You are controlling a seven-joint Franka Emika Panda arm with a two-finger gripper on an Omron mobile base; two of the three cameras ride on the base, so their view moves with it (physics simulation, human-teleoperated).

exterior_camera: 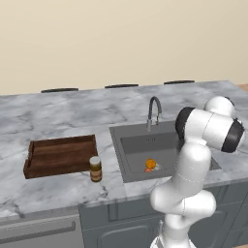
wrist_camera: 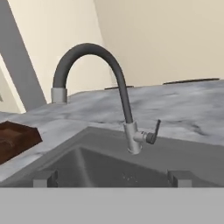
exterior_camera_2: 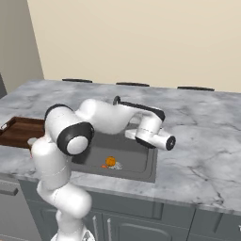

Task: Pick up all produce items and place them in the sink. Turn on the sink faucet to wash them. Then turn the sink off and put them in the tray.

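On the grey marble tabletop, at the left, lies the dark wooden tray, with a brown jar just beside its near right corner. Next comes the sink, where the round orange fruit and the carrot-like piece lie touching on the basin floor. Behind it rises the gooseneck faucet, which the tool faces with its tips spread wide apart, holding nothing.
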